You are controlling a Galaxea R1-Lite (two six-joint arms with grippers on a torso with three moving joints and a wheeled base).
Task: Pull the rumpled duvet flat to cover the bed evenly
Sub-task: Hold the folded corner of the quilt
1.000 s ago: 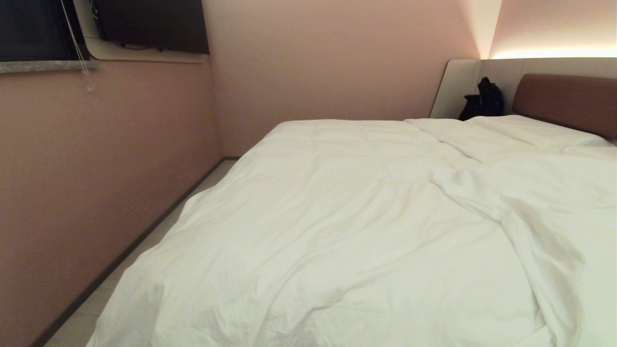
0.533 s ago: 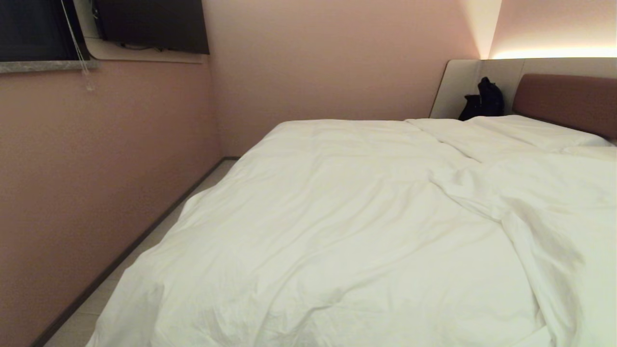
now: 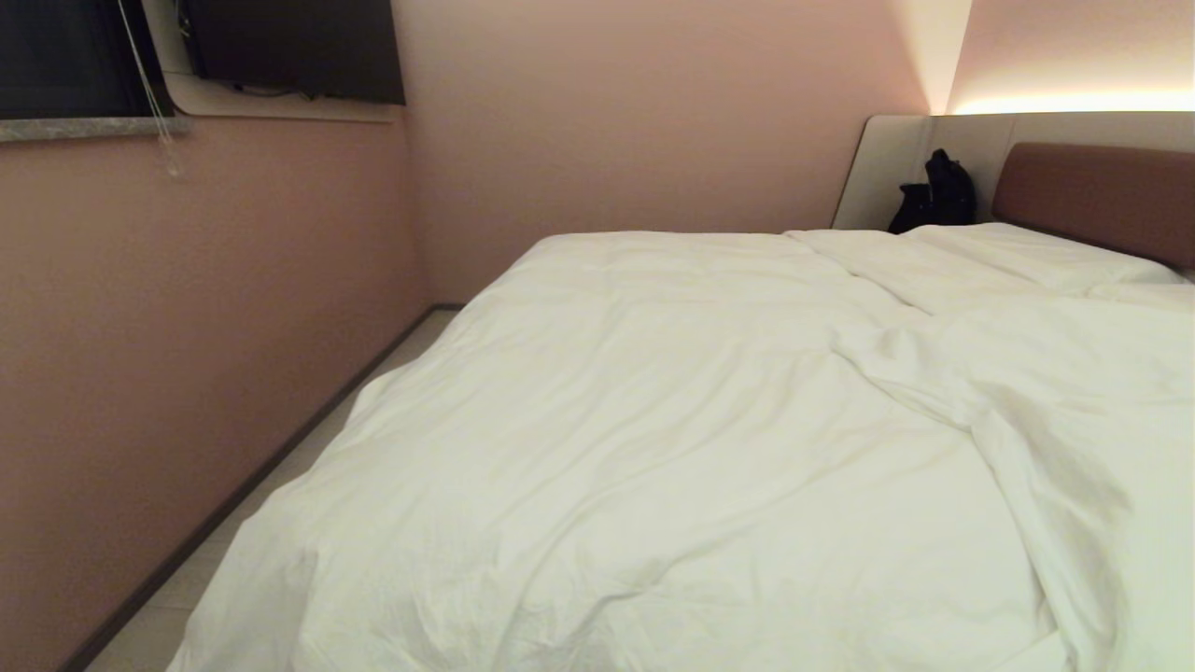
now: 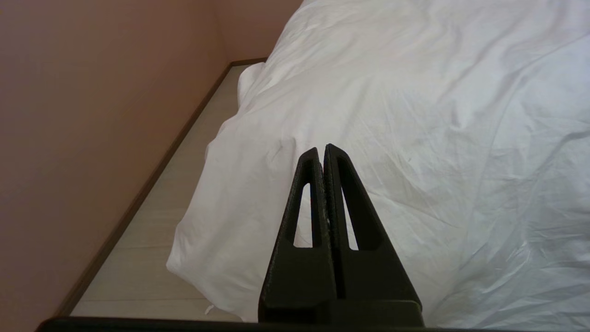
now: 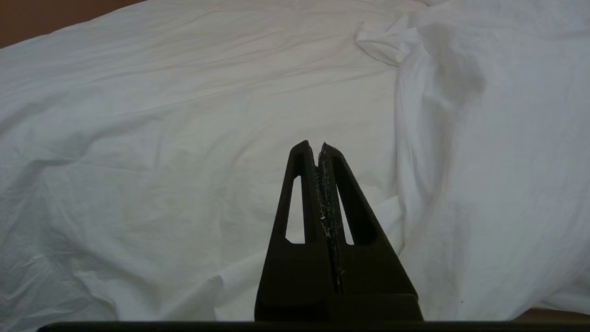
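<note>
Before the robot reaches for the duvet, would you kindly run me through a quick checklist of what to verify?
1. Left claw empty: ok, shut on nothing, above the duvet.
2. Right claw empty: ok, shut, holding nothing.
3. Claws open to grasp: not ok, both shut.
4. Duvet flat: not ok, a thick fold runs down the robot's right side.
5. Left edge reachable: ok, it hangs over the bed's side toward the floor.
6. Headboard end covered: cannot tell.

The duvet point(image 3: 672, 448) lies on the bed point(image 3: 1092, 191), wall point(image 3: 187, 355) at left, headboard behind right.
</note>
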